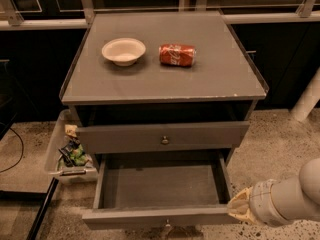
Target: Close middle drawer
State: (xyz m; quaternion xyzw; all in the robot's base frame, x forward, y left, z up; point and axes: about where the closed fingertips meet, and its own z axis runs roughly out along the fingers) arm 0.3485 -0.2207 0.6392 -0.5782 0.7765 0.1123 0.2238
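The middle drawer [160,186] is grey and shallow, pulled far out and empty. Its plain front [150,217] faces me at the bottom of the view, with a small brass knob [167,223] on it. My gripper [238,208], tan-tipped on a white arm, sits at the lower right. It is right beside the drawer's right front corner, touching it or nearly so.
Above the open drawer is another grey drawer front [162,136] with a brass knob, sticking out slightly. On the cabinet top [210,79] are a white bowl [123,50] and a red soda can [177,55] on its side. A plastic bin [67,151] with snack packets stands on the floor at the left.
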